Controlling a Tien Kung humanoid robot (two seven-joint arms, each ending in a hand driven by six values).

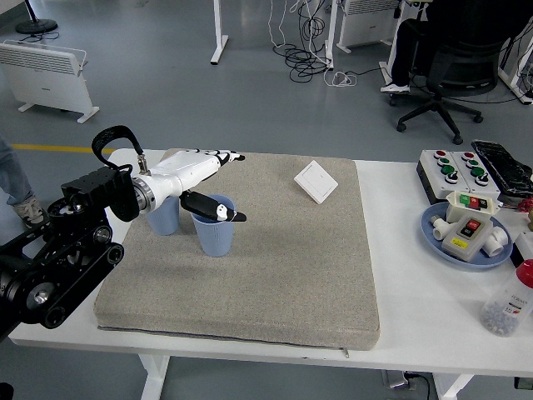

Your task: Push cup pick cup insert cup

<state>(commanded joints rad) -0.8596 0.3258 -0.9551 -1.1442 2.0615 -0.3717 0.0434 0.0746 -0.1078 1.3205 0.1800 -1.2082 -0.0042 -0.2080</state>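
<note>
Left hand (pixel 208 179) hangs over the two pale blue plastic cups, fingers spread and gripping nothing, thumb reaching across the mouth of the nearer cup (pixel 213 227). That cup stands upright on the grey fabric mat (pixel 275 267), with the second blue cup (pixel 161 216) just beside it at ten o'clock, partly hidden under the wrist. A careless descent could clip a rim and tip either cup.

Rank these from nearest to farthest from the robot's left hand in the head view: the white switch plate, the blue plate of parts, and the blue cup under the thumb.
From the left hand:
1. Blue cup, directly beneath the thumb, on the mat's left side.
2. White switch plate, toward the mat's far right corner.
3. Blue plate of parts, off the mat at the table's right end.
</note>
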